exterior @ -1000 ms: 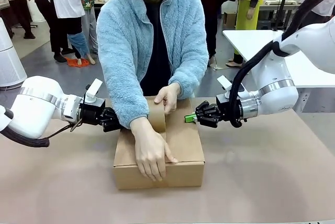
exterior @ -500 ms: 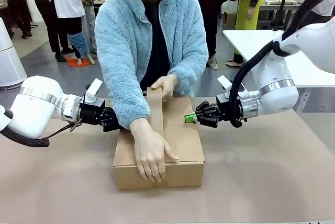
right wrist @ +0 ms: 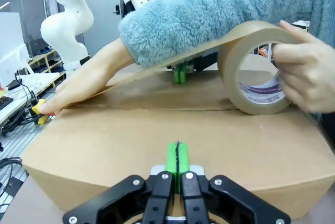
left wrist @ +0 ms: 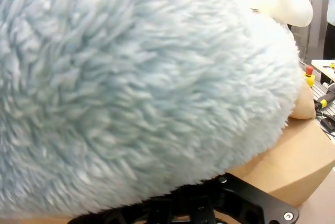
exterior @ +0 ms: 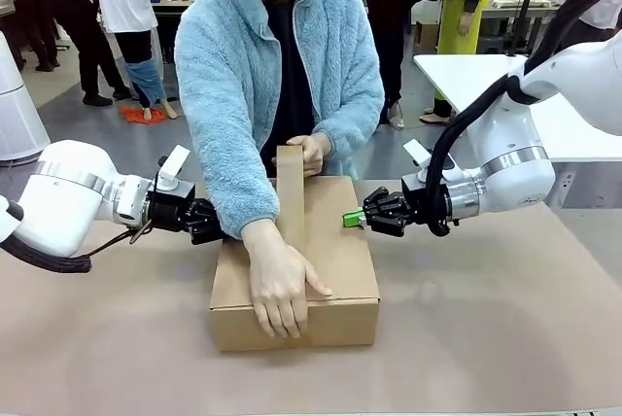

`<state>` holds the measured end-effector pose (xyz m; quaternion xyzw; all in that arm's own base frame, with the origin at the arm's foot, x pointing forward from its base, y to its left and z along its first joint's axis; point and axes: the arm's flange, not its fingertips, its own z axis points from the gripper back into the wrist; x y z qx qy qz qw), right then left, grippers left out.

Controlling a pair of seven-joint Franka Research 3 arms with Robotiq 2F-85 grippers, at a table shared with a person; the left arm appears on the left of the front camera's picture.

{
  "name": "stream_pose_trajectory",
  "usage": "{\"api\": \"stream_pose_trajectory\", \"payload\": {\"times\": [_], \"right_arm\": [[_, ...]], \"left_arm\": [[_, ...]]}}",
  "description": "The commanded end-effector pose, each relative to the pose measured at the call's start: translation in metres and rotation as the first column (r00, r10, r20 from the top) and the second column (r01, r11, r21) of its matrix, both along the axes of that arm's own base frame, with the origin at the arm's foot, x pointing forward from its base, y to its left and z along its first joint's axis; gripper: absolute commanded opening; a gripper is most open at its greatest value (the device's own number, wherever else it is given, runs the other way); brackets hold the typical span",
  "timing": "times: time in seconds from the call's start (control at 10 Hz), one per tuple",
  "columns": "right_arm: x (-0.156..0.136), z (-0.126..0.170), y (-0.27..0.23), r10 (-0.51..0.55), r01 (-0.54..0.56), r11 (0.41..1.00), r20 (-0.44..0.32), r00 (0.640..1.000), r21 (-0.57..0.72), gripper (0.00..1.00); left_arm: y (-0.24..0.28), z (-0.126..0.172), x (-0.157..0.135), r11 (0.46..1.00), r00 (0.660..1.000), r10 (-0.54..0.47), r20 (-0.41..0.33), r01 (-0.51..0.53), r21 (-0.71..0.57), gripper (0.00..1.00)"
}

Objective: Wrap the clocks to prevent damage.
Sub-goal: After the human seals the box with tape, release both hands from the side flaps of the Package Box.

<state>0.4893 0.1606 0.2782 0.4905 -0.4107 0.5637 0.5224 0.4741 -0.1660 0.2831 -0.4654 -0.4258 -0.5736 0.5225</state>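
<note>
A person's hand [exterior: 279, 285] presses brown tape [exterior: 290, 197] onto the cardboard box [exterior: 340, 270]. Closed left gripper [exterior: 208, 223] and right gripper [exterior: 356, 218] flank the box.

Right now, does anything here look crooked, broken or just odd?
Nothing looks damaged. The cardboard box sits square on the table, and a person's hand pins the end of the brown tape at its front edge while the other hand pulls the tape roll back.
</note>
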Motion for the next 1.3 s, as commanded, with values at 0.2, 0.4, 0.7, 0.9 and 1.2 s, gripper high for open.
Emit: {"api": "stream_pose_trajectory", "payload": {"times": [0.2,0.4,0.7,0.9,1.2], "right_arm": [[-0.0012,-0.0024,0.002,-0.02,0.02,1.0,-0.004,1.0,-0.007,0.01],[-0.0012,-0.0024,0.002,-0.02,0.02,1.0,-0.004,1.0,-0.007,0.01],[-0.0012,-0.0024,0.002,-0.02,0.02,1.0,-0.004,1.0,-0.007,0.01],[-0.0012,-0.0024,0.002,-0.02,0.02,1.0,-0.004,1.0,-0.007,0.01],[-0.0012,-0.0024,0.002,-0.02,0.02,1.0,-0.004,1.0,-0.007,0.01]], "left_arm": [[-0.0002,-0.0021,-0.0002,1.0,1.0,0.005,0.005,-0.005,0.016,0.0],[-0.0002,-0.0021,-0.0002,1.0,1.0,0.005,0.005,-0.005,0.016,0.0],[-0.0002,-0.0021,-0.0002,1.0,1.0,0.005,0.005,-0.005,0.016,0.0],[-0.0002,-0.0021,-0.0002,1.0,1.0,0.005,0.005,-0.005,0.016,0.0],[-0.0002,-0.0021,-0.0002,1.0,1.0,0.005,0.005,-0.005,0.016,0.0]]}}
